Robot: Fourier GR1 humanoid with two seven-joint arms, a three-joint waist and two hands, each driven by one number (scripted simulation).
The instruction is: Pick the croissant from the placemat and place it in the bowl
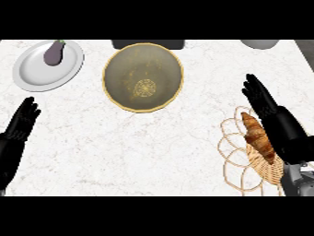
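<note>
A pale, marbled worktop [152, 152] fills the view. A gold-rimmed bowl [142, 76] sits toward 12 o'clock, and a white plate [37, 73] carrying an aubergine [55, 52] sits at about 10 o'clock. A grey vessel [260, 44] is cut off by the far edge at 1 o'clock.

The croissant [260, 138] lies on the woven placemat [233, 161] at about 4 o'clock. Its long axis runs from 11 o'clock to 5 o'clock, with the narrower tip toward the bowl.

The right hand [268, 103] is much the nearer one. It lies along the croissant's 3 o'clock side, almost parallel to it, with its fingers straight and pointing to 11 o'clock past the pastry's far tip. It is released and holds nothing. Whether the palm touches the crust cannot be told.

The left hand [20, 124] rests open at 8 o'clock, its fingertips close to the white plate's near rim.

The grasp is probably the step in hand. The croissant lies toward 9 o'clock of the palm, so the fingers would need to close across its short width. The bowl then lies toward 10 o'clock from the placemat, with bare worktop between.

No brand, label or writing can be read anywhere.
</note>
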